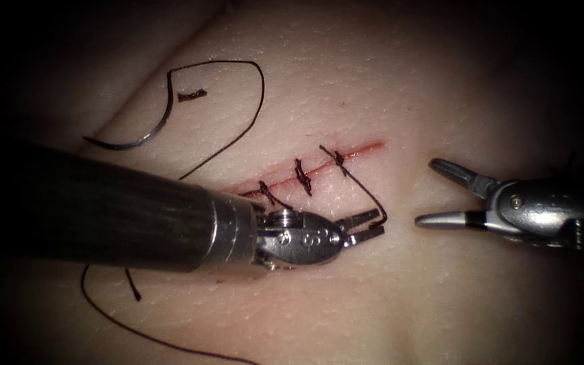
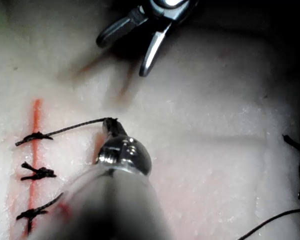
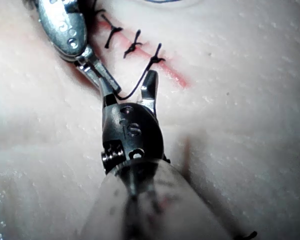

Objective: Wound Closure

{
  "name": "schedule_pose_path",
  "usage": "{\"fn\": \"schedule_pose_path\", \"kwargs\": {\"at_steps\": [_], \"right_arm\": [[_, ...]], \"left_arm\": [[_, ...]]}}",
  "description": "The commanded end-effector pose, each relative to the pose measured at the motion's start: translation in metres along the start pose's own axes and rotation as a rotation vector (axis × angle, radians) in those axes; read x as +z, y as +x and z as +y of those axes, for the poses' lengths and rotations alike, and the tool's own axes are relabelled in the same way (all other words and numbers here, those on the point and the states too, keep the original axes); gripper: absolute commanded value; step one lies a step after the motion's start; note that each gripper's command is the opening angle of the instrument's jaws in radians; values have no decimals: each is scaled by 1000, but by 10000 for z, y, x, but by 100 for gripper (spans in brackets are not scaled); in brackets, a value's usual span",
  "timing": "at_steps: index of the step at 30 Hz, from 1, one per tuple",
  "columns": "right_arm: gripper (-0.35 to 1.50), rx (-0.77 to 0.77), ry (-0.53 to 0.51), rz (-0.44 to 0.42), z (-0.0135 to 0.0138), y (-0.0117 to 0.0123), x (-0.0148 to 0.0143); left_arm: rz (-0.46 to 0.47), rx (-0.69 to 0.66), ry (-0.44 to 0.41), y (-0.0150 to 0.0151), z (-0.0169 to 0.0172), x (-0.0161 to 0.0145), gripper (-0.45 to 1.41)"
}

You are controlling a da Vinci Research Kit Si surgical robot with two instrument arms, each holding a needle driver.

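Note:
The cut (image 1: 363, 149) runs slantwise across the tissue (image 1: 441, 304) and carries at least four dark stitches (image 1: 302, 174). My left tool (image 1: 368, 226) lies just below the cut, its jaws slightly parted around the thread tail (image 1: 363, 188) that comes off the uppermost stitch (image 2: 35, 136). Further right, my right tool (image 1: 427, 192) has its jaws open and holds nothing. The curved needle (image 1: 144, 137) lies flat on the tissue at the far left, out of the tissue and held by neither tool. In the right wrist view the right tool (image 3: 130, 87) points at the thread tail (image 3: 132, 92).
Long thread (image 1: 255, 101) loops from the needle toward the cut, and more (image 1: 136, 331) trails along the near left. Cut ends of thread lie by the needle (image 1: 190, 95) and below the left shaft (image 1: 133, 287). Red fluid lines the cut.

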Motion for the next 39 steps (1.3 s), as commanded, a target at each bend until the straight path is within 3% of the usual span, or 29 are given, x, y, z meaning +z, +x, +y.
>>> {"fn": "schedule_pose_path", "kwargs": {"at_steps": [1, 2, 7, 16, 23, 32, 39], "right_arm": [[109, 1, 3, 1, -6, -4, 8], [109, 1, 3, 1, -6, -4, 8], [114, -17, -1, 0, -3, -6, 10], [121, -284, 113, 34, 13, -12, 29], [123, -416, 163, 26, 10, -25, 63], [126, -470, 198, 77, 1, -36, 98], [124, -484, 182, 125, 7, -30, 120]], "left_arm": [[-1, -1, -1, -3, 5, 6, -37], [-1, -1, -3, -3, 4, 5, -45], [21, -6, -4, -2, -1, -6, -45], [27, -21, 3, 8, -17, -44, -45], [23, -14, 17, 17, -20, -61, -45], [23, -19, 23, 21, -20, -73, -45], [17, -23, 31, 22, -20, -71, -45]]}}
